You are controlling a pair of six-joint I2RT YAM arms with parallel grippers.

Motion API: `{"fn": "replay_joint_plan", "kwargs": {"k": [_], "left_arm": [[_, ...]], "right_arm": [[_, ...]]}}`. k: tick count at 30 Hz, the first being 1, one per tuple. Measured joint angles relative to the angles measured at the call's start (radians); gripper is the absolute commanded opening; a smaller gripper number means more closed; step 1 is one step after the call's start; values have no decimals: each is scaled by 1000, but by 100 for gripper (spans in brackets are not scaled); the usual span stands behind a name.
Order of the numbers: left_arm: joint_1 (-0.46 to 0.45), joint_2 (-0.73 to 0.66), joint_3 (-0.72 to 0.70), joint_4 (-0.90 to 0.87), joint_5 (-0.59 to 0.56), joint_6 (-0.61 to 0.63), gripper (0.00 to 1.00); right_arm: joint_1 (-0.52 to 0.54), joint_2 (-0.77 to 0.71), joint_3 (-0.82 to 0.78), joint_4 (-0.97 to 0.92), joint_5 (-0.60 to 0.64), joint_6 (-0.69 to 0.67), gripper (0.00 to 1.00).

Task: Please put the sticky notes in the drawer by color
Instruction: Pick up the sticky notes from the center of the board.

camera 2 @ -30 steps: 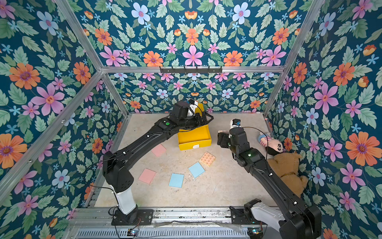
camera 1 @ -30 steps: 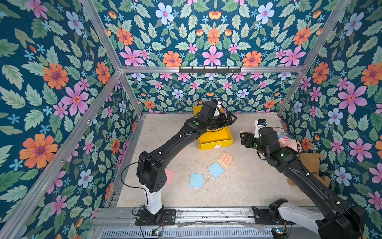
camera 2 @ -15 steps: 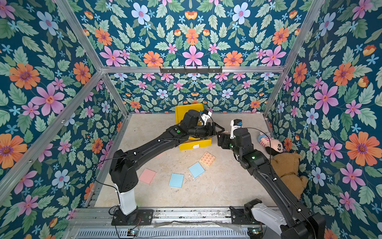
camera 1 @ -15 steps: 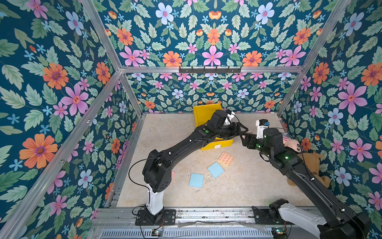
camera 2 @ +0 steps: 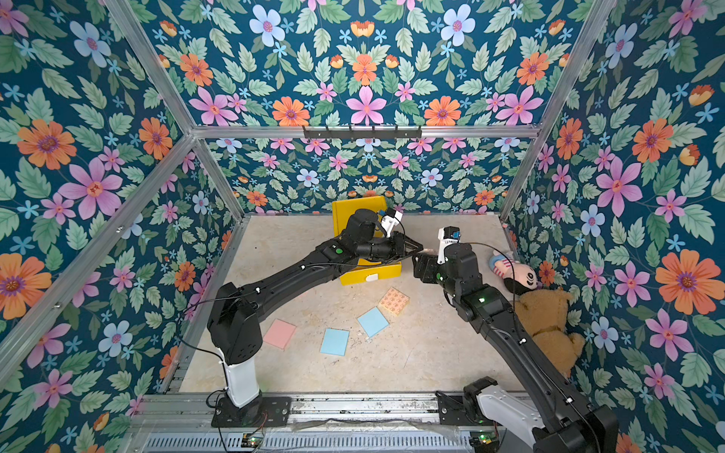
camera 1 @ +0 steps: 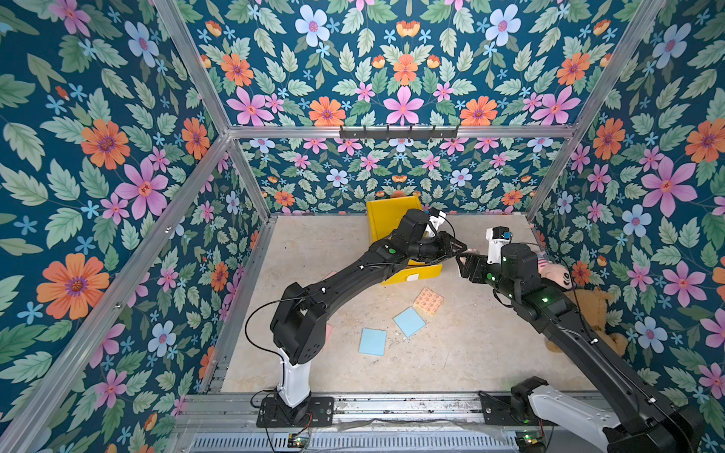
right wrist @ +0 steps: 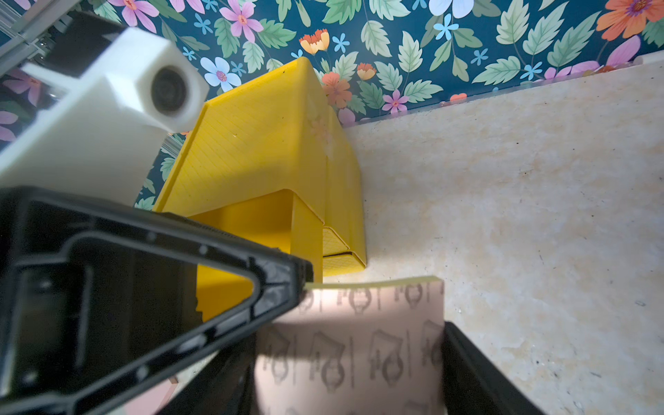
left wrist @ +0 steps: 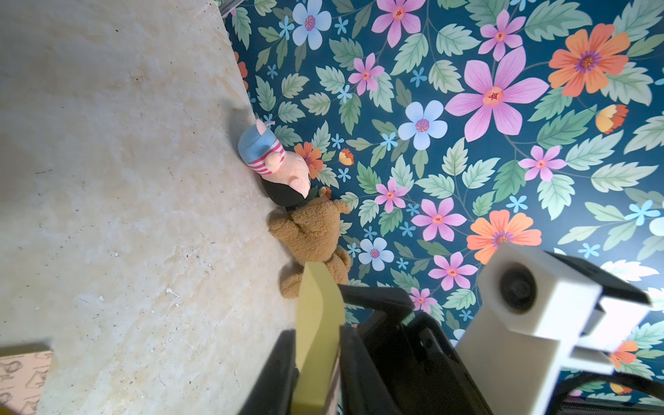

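The drawer [camera 1: 386, 219] is a yellow cabinet at the back wall, with one drawer pulled out and its white tab [camera 1: 412, 277] facing forward. It also shows in a top view [camera 2: 353, 211] and in the right wrist view [right wrist: 258, 151]. To its right, above the floor, my left gripper [camera 1: 459, 251] and my right gripper [camera 1: 465, 262] meet on one patterned pink and yellow sticky note pad [right wrist: 359, 341]. The right gripper [right wrist: 352, 359] holds it across its width. The left gripper [left wrist: 316, 334] is shut on its edge [left wrist: 316, 294]. On the floor lie another patterned pad [camera 1: 428, 302], two blue pads [camera 1: 409, 321] [camera 1: 372, 342] and two pink pads [camera 2: 279, 333].
A striped plush doll [camera 1: 557, 270] and a brown teddy bear [camera 1: 592, 310] lie against the right wall, just behind the right arm. A black hook rail [camera 1: 398, 133] runs along the back wall. Floral walls close in three sides.
My left arm swung from the drawer to the right, up to the right gripper, and its jaws closed on the patterned pad. The right arm hardly moved.
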Motion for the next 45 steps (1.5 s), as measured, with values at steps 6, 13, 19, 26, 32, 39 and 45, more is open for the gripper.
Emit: {"fn": "replay_joint_plan", "kwargs": {"k": [6, 13, 19, 26, 32, 39, 45], "left_arm": [[3, 4, 9, 0, 8, 1, 0], [21, -14, -11, 37, 28, 10, 0], [114, -89, -149, 155, 77, -10, 0], [176, -182, -262, 383, 124, -154, 0], [173, -181, -286, 636, 155, -368, 0], [146, -156, -235, 755, 170, -474, 0], [140, -153, -238, 754, 174, -475, 0]], "right_arm": [[0, -10, 0, -2, 4, 2, 79], [2, -44, 0, 0, -35, 6, 99], [-95, -138, -61, 151, -246, 108, 99], [-263, -180, -284, 620, -576, 544, 99], [-270, -138, -388, 1062, -699, 873, 93], [-272, -97, -408, 1324, -753, 1054, 69], [-272, -119, -372, 1312, -768, 1065, 57]]}}
